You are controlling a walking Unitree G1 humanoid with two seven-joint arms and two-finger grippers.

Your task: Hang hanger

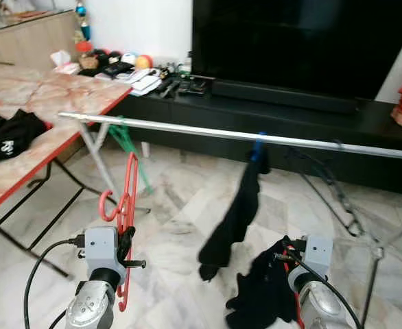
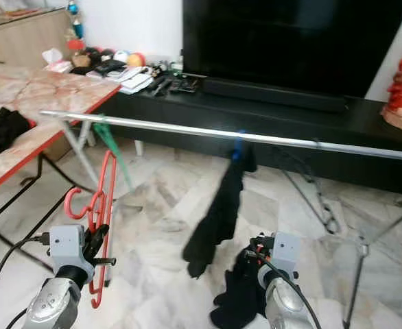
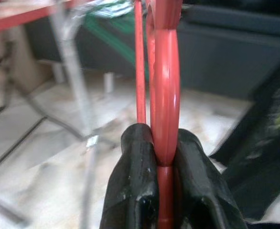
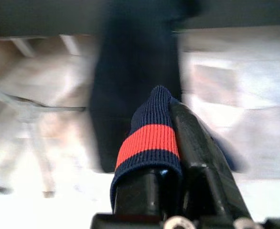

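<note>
The left gripper (image 3: pixel 165 157) has its fingers (image 3: pixel 135 181) clamped on the red hanger (image 1: pixel 125 205), held upright below the silver rail (image 1: pixel 256 136); the right gripper (image 4: pixel 171 124) pinches a dark garment's navy edge (image 4: pixel 149 138) with a red band between closed fingers.

Your two head eyes look forward and down, sharing the silver rail (image 1: pixel 256 135) and far TV console (image 2: pixel 290 120). Each wrist camera sits close behind its own fingers, facing outward.

White lettering marks the black garment (image 1: pixel 9 137) on the table, too blurred to read.
</note>
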